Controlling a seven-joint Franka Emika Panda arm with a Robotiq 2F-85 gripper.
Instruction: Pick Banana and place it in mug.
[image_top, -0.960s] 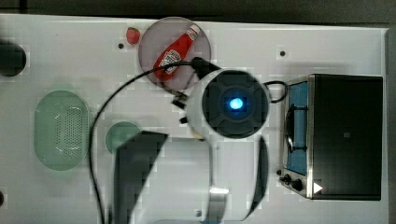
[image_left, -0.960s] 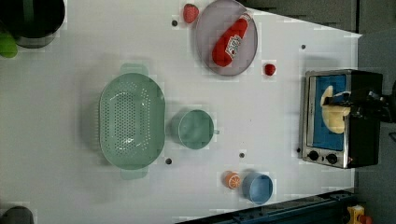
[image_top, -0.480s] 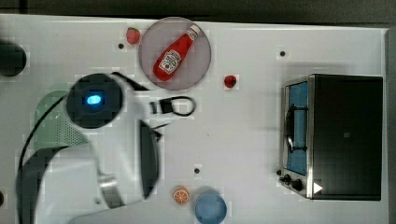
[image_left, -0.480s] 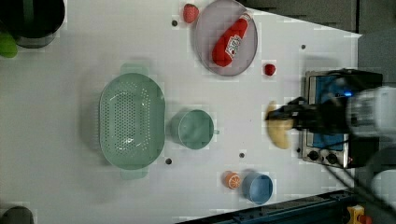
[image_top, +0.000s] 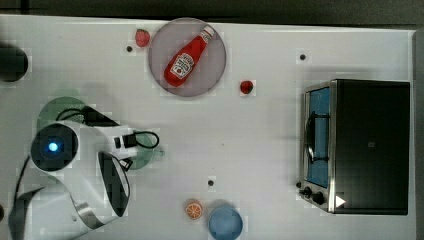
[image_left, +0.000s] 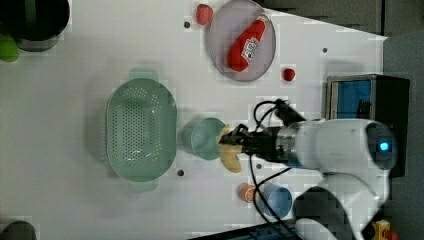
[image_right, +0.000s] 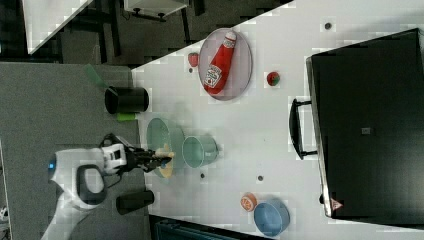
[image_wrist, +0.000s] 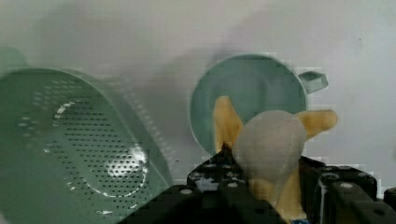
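The banana is held between the partly closed jaws of the gripper, lifted off the white desk. In the left view it is seen at the right rim of the green mug, which is stood just beside the green colander.

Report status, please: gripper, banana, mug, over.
Gripper shut on banana, held in the air. Banana at rim of mug, not yet inside. Colander close beside mug; opening clear.
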